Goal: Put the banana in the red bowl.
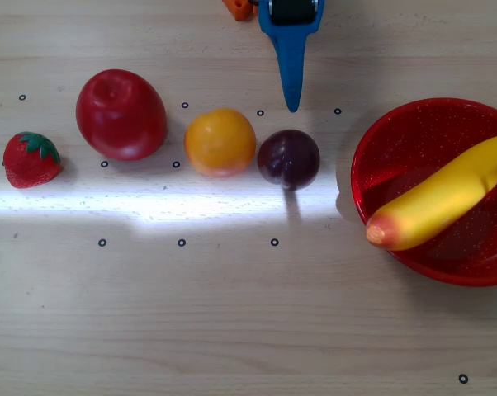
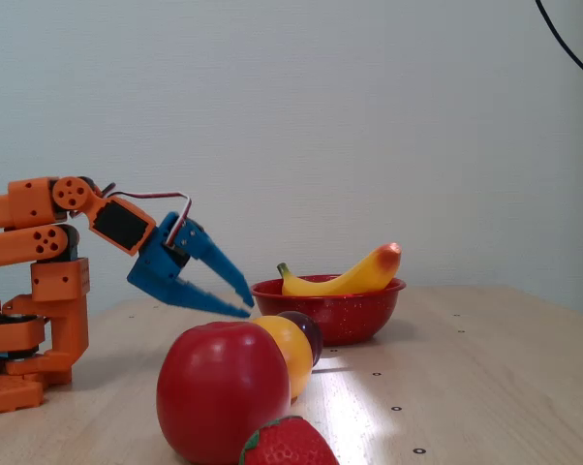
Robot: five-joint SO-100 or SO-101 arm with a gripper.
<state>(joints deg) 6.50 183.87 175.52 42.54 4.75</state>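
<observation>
The yellow banana (image 1: pixel 447 198) lies across the inside of the red bowl (image 1: pixel 414 136) at the right of the overhead view, its orange-red tip over the bowl's front rim. In the fixed view the banana (image 2: pixel 354 276) rests in the bowl (image 2: pixel 335 310), tip raised. My blue gripper (image 1: pixel 292 103) hangs above the table behind the fruit row, left of the bowl, apart from both. In the fixed view the gripper (image 2: pixel 248 305) is empty, its jaws a little apart at the tips.
A row of fruit lies left of the bowl: a dark plum (image 1: pixel 288 158), an orange (image 1: pixel 220 142), a red apple (image 1: pixel 120 114) and a strawberry (image 1: pixel 31 159). The orange arm base (image 2: pixel 30 291) stands at the fixed view's left.
</observation>
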